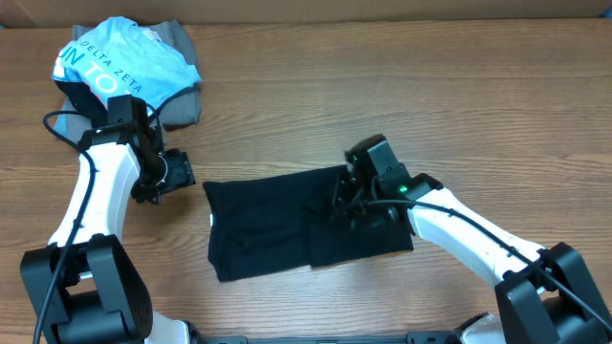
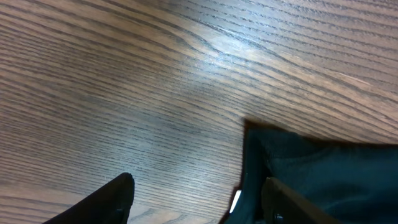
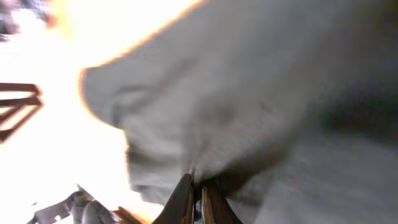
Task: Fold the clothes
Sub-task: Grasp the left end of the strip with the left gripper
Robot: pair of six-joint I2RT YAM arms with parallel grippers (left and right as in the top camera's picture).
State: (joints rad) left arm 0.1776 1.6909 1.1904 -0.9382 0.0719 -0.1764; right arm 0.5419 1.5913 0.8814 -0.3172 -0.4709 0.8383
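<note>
The clothes [image 1: 277, 229] lie flat mid-worktop [image 1: 382, 86], with bare wood beyond every edge. The right gripper [image 3: 196, 194] is clenched on a pinch of fabric near their middle (glare washes out much there). The left gripper [image 2: 198, 190] hangs released just beside their left edge.

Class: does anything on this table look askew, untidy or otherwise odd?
The black garment lies slanted, its folded right part wrinkled where the right gripper pinches it. At the far corner, the light blue shirt sits crumpled over a grey garment. Nothing looks spilled or damaged.
</note>
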